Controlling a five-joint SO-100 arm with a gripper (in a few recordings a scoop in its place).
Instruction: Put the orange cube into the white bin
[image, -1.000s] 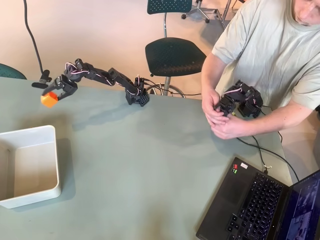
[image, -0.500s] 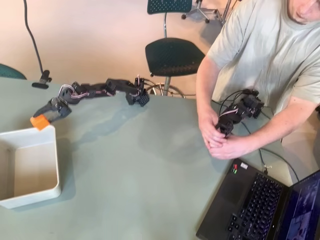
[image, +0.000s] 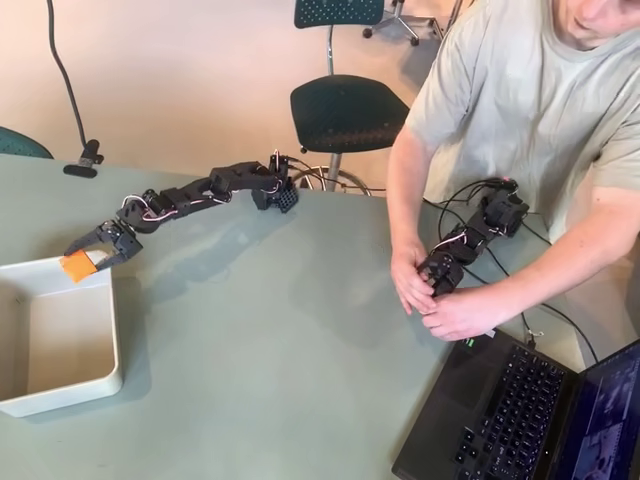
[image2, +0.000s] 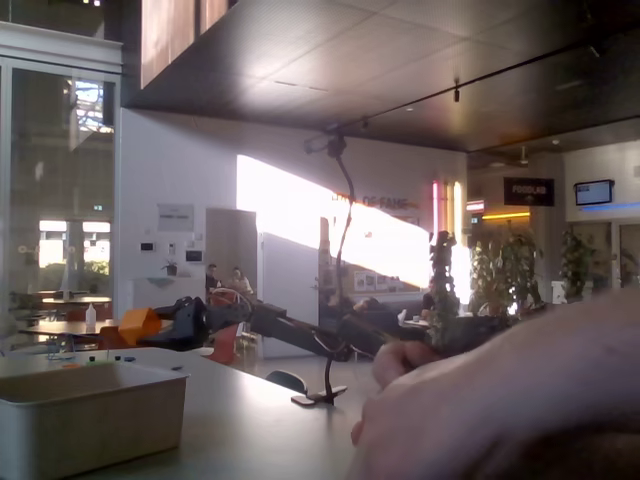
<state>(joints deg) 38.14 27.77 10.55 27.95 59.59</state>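
Lying nearest in the overhead view, at the lower right well away from the white bin (image: 62, 340): an open laptop (image: 520, 410), dark and flat-keyed. Sitting at the left edge of the smooth grey-green desk (image: 270, 330), the bin itself: shallow, rectangular, glossy plastic, rounded corners, thick rim; in the fixed view (image2: 95, 415) looking greyish and low-walled. Hovering just over the bin's far right corner: the black pincer (image: 88, 258), fingers spread to either side of the orange cube (image: 77, 266) and clamped on it. Overlapping the bin's far rim in the overhead view, that cube: small, bright, blocky. Showing in the fixed view as an orange wedge (image2: 135, 325) above the bin, held at the tip of the dark pincer (image2: 160, 328), clear of the bin's rim. Stretching away right and back from the bin: the jointed black arm (image: 200, 190), with thin pale wires looping along it. Bending over the desk's right side, well apart from the bin: a person in a pale grey-green T-shirt (image: 540, 110). Standing beyond the desk, farther from the bin: a dark round-seated stool (image: 345, 110) on a metal stem.
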